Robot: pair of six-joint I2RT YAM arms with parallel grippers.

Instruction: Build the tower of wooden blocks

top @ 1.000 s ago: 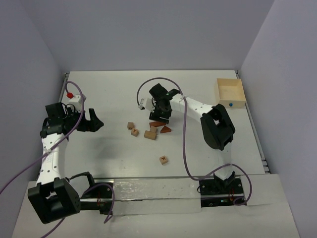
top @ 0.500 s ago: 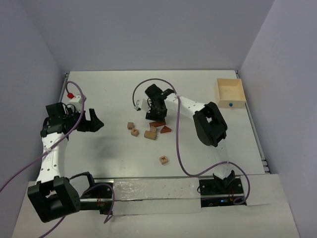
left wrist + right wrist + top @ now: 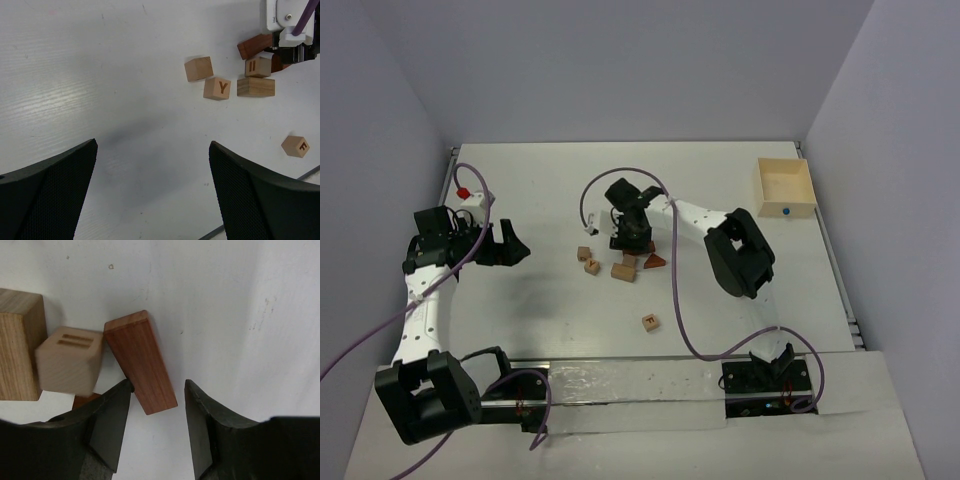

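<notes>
Top view: bright, even, diffuse light; white table [image 3: 740, 320] shows no glare. Faint soft shadow toward its left edge. Left wrist view: blurry grey shadow mid-frame, lettered cubes [image 3: 217, 88] sharp. Right wrist view: tan cube [image 3: 67, 360] smeared by blur, reddish-brown bar [image 3: 140, 360] grain crisp.

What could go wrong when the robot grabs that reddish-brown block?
The reddish-brown bar lies slanted in the gap of the right end effector, with only its end between the jaws, so it might twist or slip out when squeezed. One finger sits right beside the striped tan cube, which is next to the bar, so closing could knock that cube aside.
</notes>
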